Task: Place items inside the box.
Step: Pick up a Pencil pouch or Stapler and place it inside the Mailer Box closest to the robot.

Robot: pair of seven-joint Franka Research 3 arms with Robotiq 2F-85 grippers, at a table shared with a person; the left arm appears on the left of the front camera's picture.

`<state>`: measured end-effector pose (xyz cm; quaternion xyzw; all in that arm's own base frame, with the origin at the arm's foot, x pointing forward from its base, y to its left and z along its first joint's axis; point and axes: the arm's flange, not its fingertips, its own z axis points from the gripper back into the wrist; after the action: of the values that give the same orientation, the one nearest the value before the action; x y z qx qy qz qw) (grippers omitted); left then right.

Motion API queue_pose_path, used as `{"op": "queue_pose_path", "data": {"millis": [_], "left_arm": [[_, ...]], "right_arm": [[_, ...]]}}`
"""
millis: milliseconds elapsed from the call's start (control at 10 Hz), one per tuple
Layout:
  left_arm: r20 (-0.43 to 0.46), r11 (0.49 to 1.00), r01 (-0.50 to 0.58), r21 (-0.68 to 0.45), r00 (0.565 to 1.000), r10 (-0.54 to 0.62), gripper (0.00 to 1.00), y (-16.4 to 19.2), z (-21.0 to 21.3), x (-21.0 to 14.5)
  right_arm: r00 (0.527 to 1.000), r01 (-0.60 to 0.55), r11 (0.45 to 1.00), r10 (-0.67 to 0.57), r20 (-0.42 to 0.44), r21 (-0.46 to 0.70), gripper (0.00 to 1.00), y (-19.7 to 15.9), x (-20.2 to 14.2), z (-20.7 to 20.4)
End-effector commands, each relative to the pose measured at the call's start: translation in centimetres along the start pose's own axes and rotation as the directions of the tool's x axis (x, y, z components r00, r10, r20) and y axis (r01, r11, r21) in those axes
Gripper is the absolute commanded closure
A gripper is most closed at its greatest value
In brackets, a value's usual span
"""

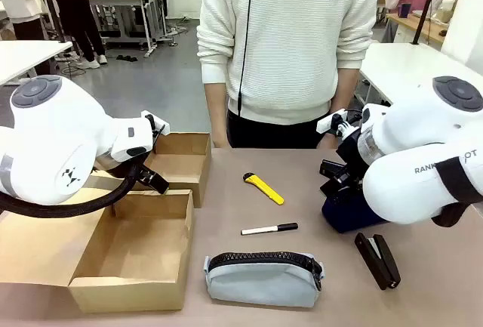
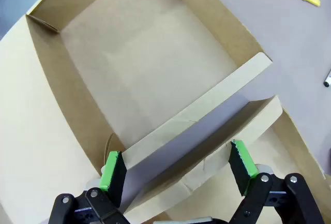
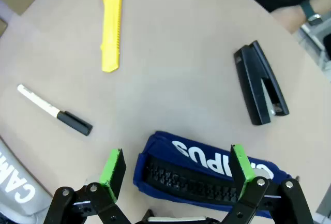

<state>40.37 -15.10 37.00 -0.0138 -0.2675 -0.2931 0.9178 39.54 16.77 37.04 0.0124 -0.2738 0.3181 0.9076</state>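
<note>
Cardboard box [image 1: 128, 293] stands open on our left, left gripper [image 2: 178, 171] spread astride its flap. Grey-blue zip pouch [image 1: 264, 280] lies crosswise beside it. Right gripper [image 3: 177, 169] hangs spread above the dark blue pouch [image 3: 207, 157]. Black stapler [image 1: 377, 260], yellow knife [image 1: 264, 189] and marker [image 1: 269, 229] lie apart; we note the marker's cap pointing right.

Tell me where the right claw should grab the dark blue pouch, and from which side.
Probably its middle, from straight above. The dark blue pouch lies flat, long and soft. The open right claw hangs over it, opened along its length, so turning the wrist to pinch across the narrow width looks safest.
</note>
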Motion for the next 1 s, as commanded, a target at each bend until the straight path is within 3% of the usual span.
{"op": "queue_pose_path", "data": {"millis": [0,900], "left_arm": [[0.0,1.0,0.0,0.0,1.0,0.0,0.0,0.0,0.0,0.0],[0.0,1.0,0.0,0.0,1.0,0.0,0.0,0.0,0.0,0.0]], "right_arm": [[1.0,0.0,1.0,0.0,0.0,0.0,0.0,0.0,0.0,0.0],[1.0,0.0,1.0,0.0,0.0,0.0,0.0,0.0,0.0,0.0]]}}
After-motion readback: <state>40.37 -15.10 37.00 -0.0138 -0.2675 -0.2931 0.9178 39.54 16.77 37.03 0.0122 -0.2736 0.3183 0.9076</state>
